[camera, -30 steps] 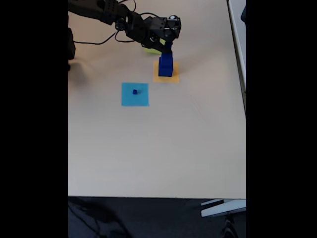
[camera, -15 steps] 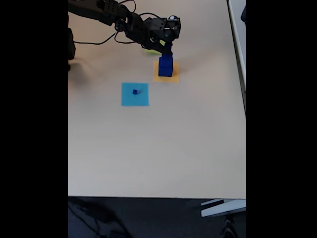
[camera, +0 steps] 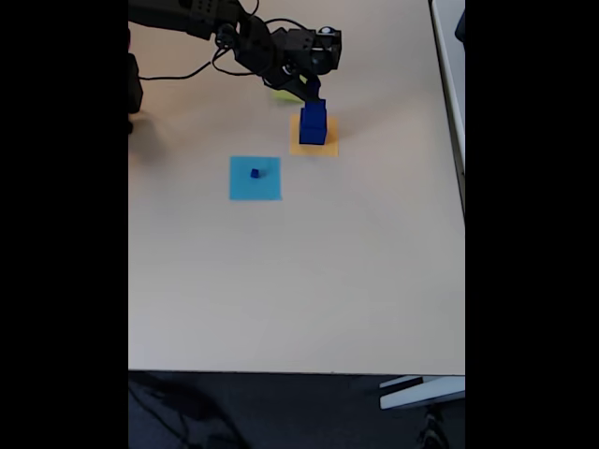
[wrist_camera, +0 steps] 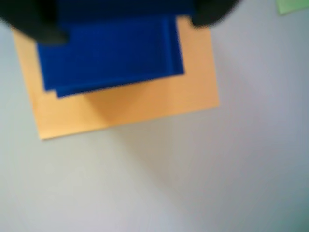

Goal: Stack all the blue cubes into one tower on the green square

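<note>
1. Since the earlier frame, the gripper (camera: 313, 94) rose slightly; the blue stack (camera: 313, 124) under it looked shorter in the fixed view.
2. Stack sat on the orange square (camera: 314, 145) near the table's (camera: 299, 281) far edge, not on the green square (wrist_camera: 292, 5).
3. Small blue cube (camera: 255, 172) lay on the light blue square (camera: 255, 178), well apart.
4. Jaw state: closed on the block; dark fingers (wrist_camera: 34, 24) flanked the blue top in the wrist view.
5. Judgement: grip low and square, lift straight, then carry to green.

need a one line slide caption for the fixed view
Black arm's tool above dark blue cubes stacked on an orange-yellow paper square; a small dark blue cube sits on a light blue paper square.
</note>
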`<state>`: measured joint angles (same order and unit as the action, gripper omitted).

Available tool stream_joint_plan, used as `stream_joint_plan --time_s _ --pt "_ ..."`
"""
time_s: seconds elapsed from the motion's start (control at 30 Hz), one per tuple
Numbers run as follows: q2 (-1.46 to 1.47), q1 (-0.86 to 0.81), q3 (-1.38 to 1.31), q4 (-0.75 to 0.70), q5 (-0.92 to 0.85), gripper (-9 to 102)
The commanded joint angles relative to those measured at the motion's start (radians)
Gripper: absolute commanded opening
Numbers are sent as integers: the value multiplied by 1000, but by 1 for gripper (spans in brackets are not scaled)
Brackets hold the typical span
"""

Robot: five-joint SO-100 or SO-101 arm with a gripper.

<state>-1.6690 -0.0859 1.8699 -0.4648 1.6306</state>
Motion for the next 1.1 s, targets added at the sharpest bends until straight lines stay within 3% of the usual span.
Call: stream_joint_plan --time_s 0.0,0.3,0.47,1.07 --pt "-95 12 -123 -60 12 2" --pt "-35 135 -190 -138 193 2" --pt "25 184 -225 -114 146 1" --pt "242 331 -98 179 146 1"
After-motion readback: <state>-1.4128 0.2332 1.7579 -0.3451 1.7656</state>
